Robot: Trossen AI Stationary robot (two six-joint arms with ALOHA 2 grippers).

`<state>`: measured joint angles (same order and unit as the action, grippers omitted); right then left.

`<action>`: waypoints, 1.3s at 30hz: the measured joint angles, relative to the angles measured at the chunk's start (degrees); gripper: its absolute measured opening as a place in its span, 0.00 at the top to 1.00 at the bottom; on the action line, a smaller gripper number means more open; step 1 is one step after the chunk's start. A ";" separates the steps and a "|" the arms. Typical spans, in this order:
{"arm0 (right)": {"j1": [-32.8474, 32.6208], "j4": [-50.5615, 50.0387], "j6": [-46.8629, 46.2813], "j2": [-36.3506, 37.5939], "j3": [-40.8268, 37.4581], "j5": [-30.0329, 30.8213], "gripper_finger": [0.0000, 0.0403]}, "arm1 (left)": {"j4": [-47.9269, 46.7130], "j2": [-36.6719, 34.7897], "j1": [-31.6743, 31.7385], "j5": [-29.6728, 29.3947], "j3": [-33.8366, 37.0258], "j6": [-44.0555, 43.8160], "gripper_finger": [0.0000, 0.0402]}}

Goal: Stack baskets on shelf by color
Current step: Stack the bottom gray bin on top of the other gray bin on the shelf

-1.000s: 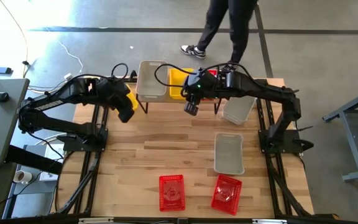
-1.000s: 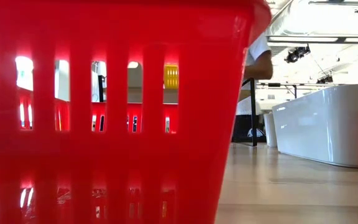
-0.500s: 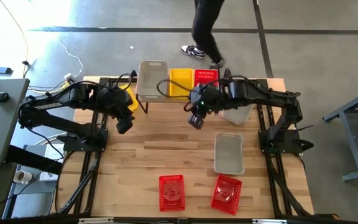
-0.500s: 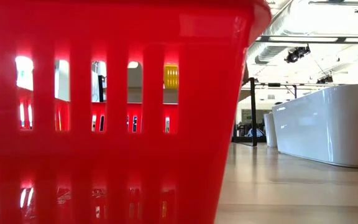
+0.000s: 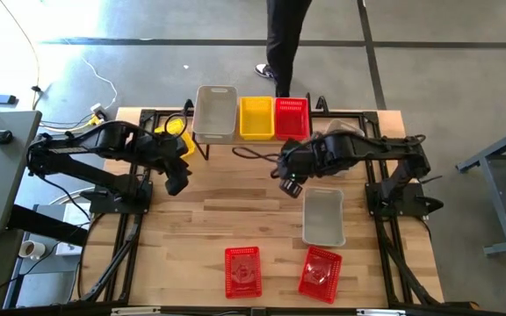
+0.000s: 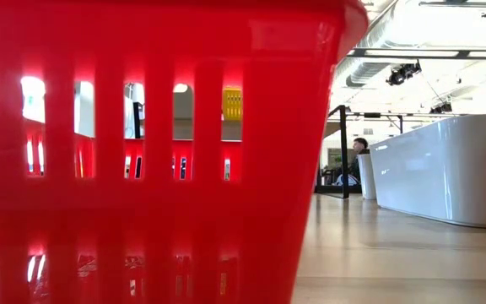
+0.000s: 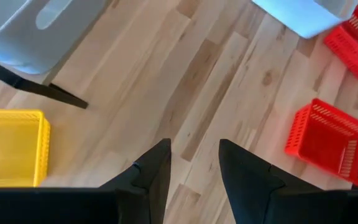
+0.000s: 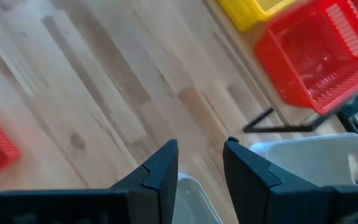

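On the shelf point(image 5: 202, 140) at the table's far edge stand a grey basket point(image 5: 215, 112), a yellow basket point(image 5: 256, 117) and a red basket point(image 5: 292, 117), side by side. A grey basket point(image 5: 324, 217) lies on the table, and two red baskets point(image 5: 242, 271) point(image 5: 320, 273) sit near the near edge. Another yellow basket point(image 5: 179, 137) shows beside my left arm. My right gripper point(image 5: 290, 186) point(image 8: 201, 165) is open over bare wood, just beyond the table's grey basket. My left gripper point(image 5: 177, 182) point(image 7: 194, 168) is open over the table's left half.
A further grey basket point(image 8: 316, 162) lies under my right arm by the shelf's black leg point(image 8: 278, 127). In the low view a red basket point(image 6: 159, 152) fills the foreground, with a grey one point(image 6: 445, 169) to the right. A person point(image 5: 281, 35) stands behind the table.
My right gripper has drawn back from the shelf toward the near edge and now hangs by the table's grey basket. With the arm gone, the red basket on the shelf shows in full. My left gripper has moved a little toward the near edge. The person behind has walked left.
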<state>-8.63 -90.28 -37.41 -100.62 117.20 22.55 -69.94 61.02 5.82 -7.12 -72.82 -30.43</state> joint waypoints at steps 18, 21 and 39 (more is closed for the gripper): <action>-3.55 0.29 -8.66 6.11 -25.95 -6.47 0.72 | 3.97 8.45 -0.37 0.42 0.00 -2.91 0.69; -3.80 1.59 -12.07 10.34 -32.02 -7.19 0.72 | 3.99 9.27 -0.37 0.42 0.00 -3.00 0.69; -7.03 22.05 -41.97 35.60 -61.60 -17.81 0.72 | 4.27 10.49 -0.37 0.45 0.00 -3.89 0.69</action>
<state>-15.66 -68.24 -79.38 -65.02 55.60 4.74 -65.67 71.50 5.45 -6.68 -72.82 -34.33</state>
